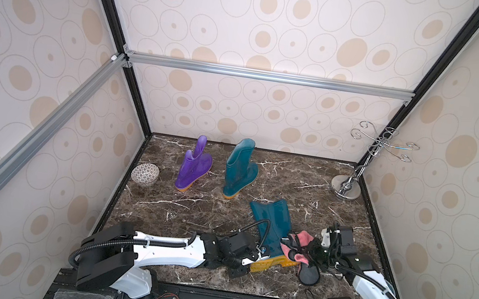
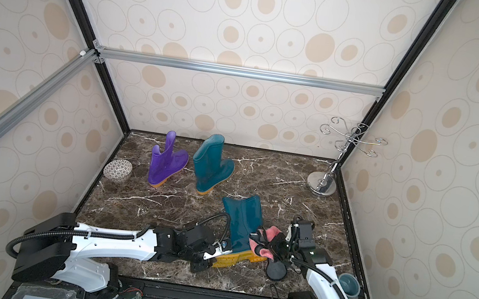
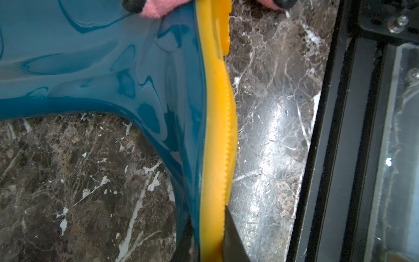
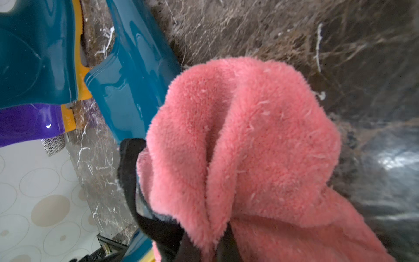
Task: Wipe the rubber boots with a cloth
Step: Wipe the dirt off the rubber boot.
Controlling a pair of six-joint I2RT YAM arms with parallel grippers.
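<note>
A patterned round bowl (image 1: 145,174) at middle left and a chrome wire stand (image 1: 345,186) at right share the dark marble tabletop (image 1: 190,213) with an upright purple rubber boot (image 1: 194,166) and an upright teal rubber boot (image 1: 240,169). Lower centre, a glossy flat-lying teal boot (image 1: 271,226) has its yellow sole (image 3: 213,136) between the fingers (image 3: 233,240) of the left gripper (image 1: 256,257), grip unclear; the right gripper (image 1: 317,252) clenches the fluffy pink black-edged cloth (image 1: 301,246) against its foot

Overhead pair — wrists near lying boot (image 3: 90,56)
</note>
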